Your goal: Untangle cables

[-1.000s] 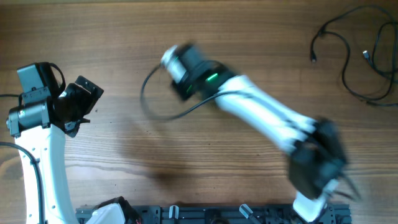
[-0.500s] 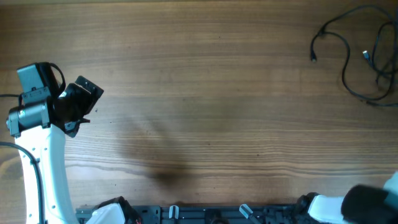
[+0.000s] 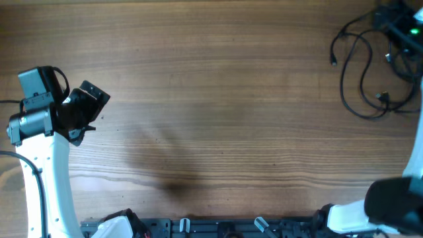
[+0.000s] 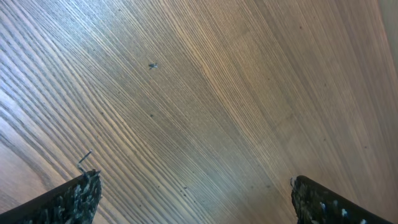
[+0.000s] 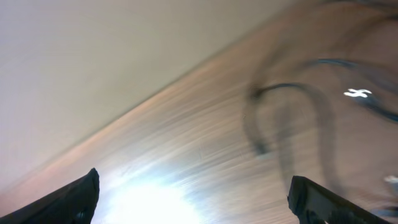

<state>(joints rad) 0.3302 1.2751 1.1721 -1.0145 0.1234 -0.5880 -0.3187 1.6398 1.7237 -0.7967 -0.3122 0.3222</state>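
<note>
The right claw (image 5: 198, 202) is gaping wide and empty, the blurred cables (image 5: 286, 86) lying just ahead of it, while the left claw (image 4: 198, 205) is hanging equally open and empty above the table (image 4: 186, 93).

No legible text, labels, brands, numbers or signs anywhere; nothing readable on the wooden table (image 3: 211, 99), the cables (image 3: 342, 84) or the white left arm (image 3: 49, 178); right wrist view too blurred for any lettering.
</note>
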